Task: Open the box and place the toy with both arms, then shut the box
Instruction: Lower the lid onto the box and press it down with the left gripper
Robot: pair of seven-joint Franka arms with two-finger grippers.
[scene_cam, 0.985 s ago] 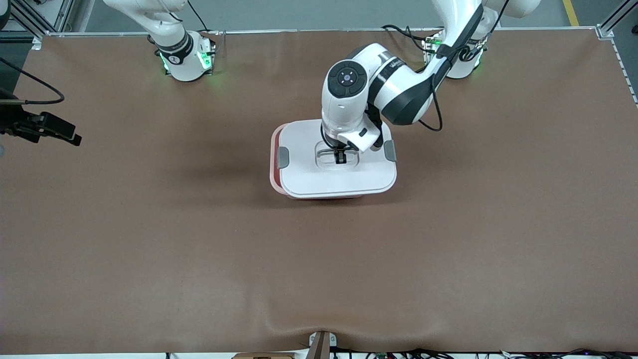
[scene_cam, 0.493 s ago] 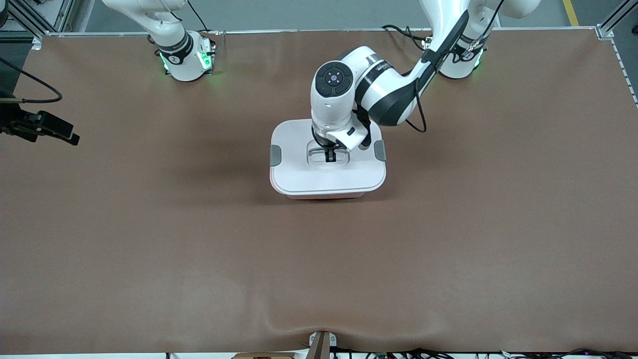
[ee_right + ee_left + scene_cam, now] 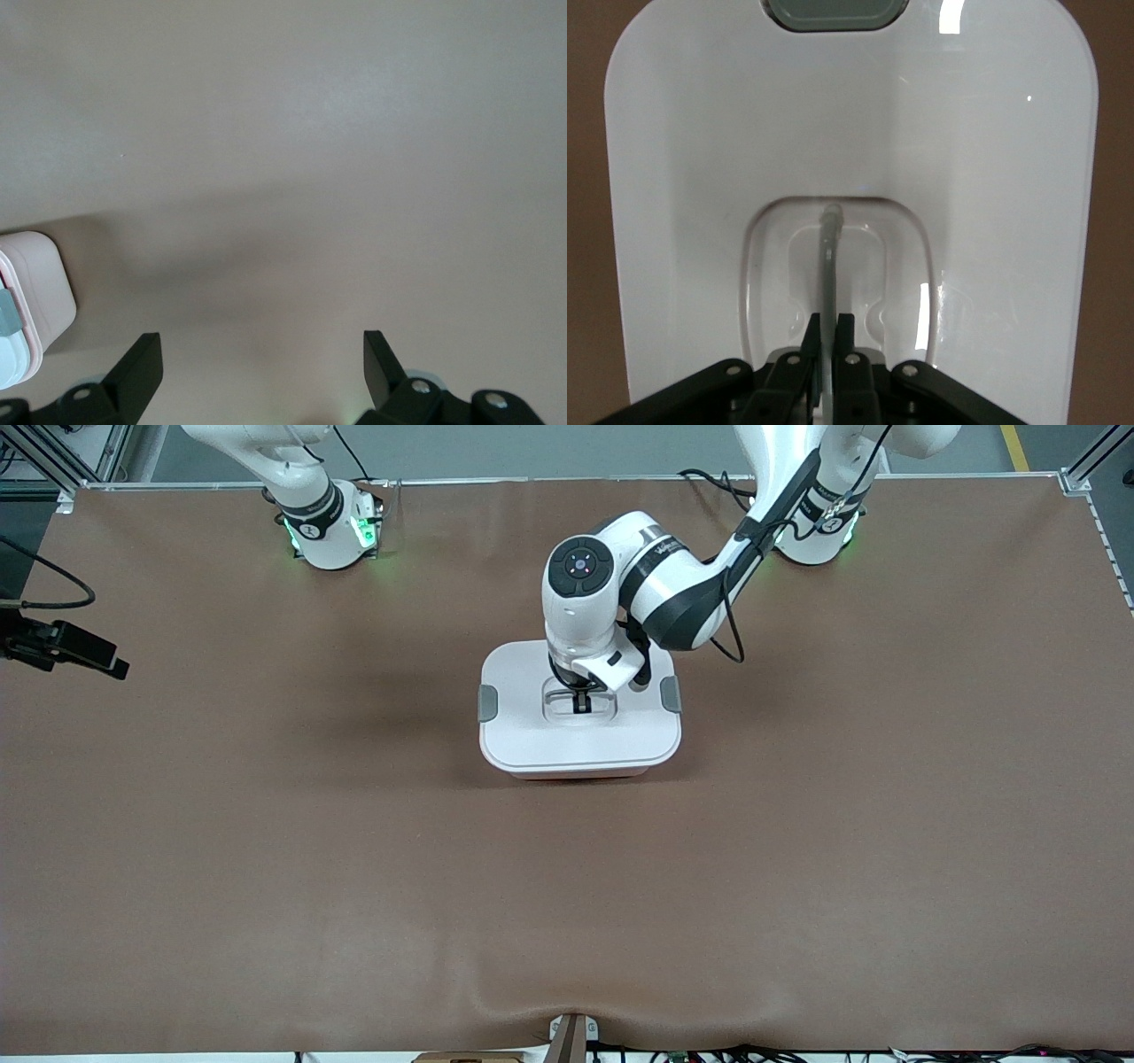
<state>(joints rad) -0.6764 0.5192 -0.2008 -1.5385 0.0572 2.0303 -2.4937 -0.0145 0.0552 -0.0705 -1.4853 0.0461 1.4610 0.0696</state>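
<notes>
The box (image 3: 580, 735) stands mid-table with its white lid held just over the pink tub; only a thin strip of tub shows at the edge nearest the front camera. Grey clips (image 3: 487, 703) sit at both of its ends. My left gripper (image 3: 581, 704) is shut on the lid's grey handle (image 3: 829, 257) in the lid's recess (image 3: 771, 283), seen in the left wrist view with the fingertips (image 3: 830, 320) clamped on it. My right gripper (image 3: 106, 662) is open and empty over the table's right-arm end; in its wrist view (image 3: 261, 354) a corner of the box (image 3: 31, 283) shows. The toy is out of view.
Brown mat (image 3: 567, 886) covers the whole table. The arm bases (image 3: 328, 531) stand along the edge farthest from the front camera. A small bracket (image 3: 571, 1032) sits at the edge nearest that camera.
The left gripper has carried the lid toward the right arm's end and lowered it close over the tub, so the pink rim no longer shows. The right gripper has drawn away toward the table's end.
</notes>
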